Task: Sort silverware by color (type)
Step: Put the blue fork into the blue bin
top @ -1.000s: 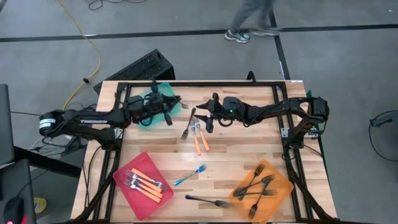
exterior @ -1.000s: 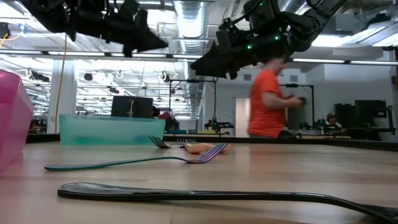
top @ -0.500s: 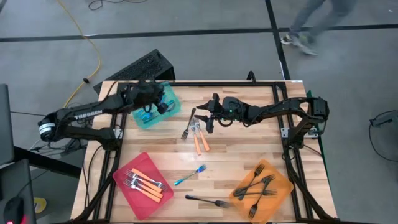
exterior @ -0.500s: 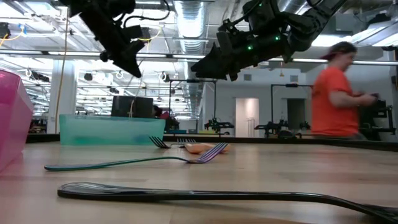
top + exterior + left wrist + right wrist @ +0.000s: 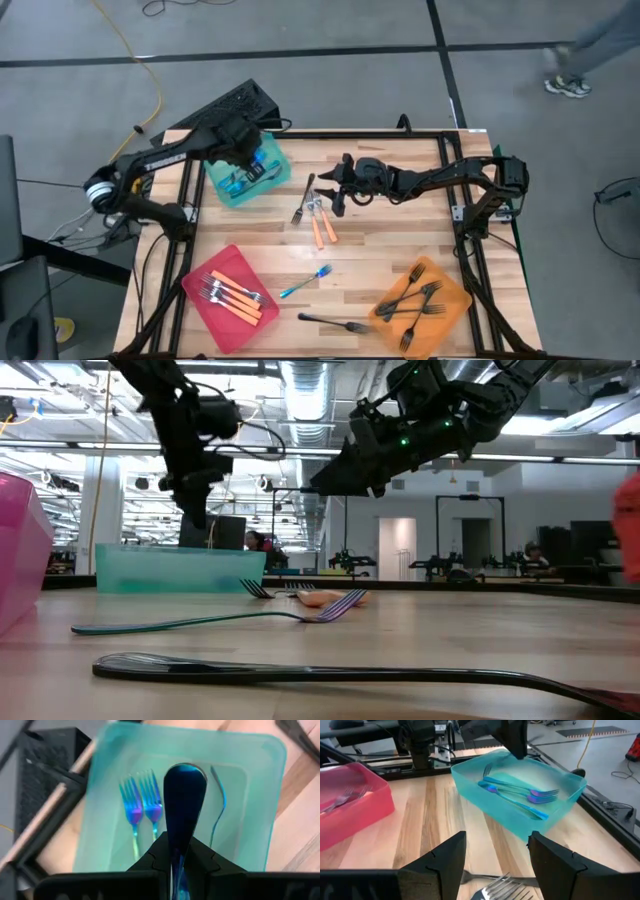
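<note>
The left hand (image 5: 250,163) is hanging over the teal tray (image 5: 225,188) at the table's (image 5: 380,255) far left, clenched on a blue fork (image 5: 184,815). The right hand (image 5: 332,196) is hovering released above the orange-handled forks (image 5: 320,222) lying mid-table. One blue-handled fork (image 5: 305,282) is lying nearer, and a black fork (image 5: 335,322) nearest.

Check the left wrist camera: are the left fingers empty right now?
No: the left fingers are shut on a blue utensil handle held over the teal tray, where blue forks lie.
</note>
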{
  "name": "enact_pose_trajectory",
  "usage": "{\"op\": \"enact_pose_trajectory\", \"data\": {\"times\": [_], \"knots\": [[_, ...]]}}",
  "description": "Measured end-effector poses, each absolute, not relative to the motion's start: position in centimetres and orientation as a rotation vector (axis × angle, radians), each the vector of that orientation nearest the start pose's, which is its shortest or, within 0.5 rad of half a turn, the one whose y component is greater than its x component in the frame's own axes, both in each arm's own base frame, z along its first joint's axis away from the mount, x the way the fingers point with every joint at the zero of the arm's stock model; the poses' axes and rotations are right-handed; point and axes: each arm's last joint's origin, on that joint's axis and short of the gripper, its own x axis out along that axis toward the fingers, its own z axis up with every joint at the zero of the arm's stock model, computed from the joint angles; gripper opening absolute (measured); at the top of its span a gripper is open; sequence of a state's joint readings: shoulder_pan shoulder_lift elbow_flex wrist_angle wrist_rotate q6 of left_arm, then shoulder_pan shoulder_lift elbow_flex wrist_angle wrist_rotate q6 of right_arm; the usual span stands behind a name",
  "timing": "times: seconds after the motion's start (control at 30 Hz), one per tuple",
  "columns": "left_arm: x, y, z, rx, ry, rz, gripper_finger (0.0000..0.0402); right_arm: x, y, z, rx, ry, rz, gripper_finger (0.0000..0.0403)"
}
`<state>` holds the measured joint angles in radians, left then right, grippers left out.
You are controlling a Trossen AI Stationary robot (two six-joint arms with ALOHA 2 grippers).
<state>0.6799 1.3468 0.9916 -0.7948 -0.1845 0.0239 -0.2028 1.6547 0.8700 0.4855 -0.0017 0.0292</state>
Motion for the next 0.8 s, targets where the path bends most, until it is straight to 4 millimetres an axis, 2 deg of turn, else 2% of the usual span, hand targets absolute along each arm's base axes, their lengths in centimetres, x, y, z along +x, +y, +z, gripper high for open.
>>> {"op": "enact_pose_trajectory", "data": {"times": [0.5, 0.8], "knots": [[21.9, 18.2, 17.6, -0.33, 1.386, 0.606, 0.0013, 34.3, -7.0, 20.7, 0.067, 0.294, -0.205, 0.0234], [22.8, 19.0, 17.5, -0.313, 1.283, 0.603, 0.0013, 34.3, -7.0, 20.7, 0.067, 0.297, -0.206, 0.0233]]}}
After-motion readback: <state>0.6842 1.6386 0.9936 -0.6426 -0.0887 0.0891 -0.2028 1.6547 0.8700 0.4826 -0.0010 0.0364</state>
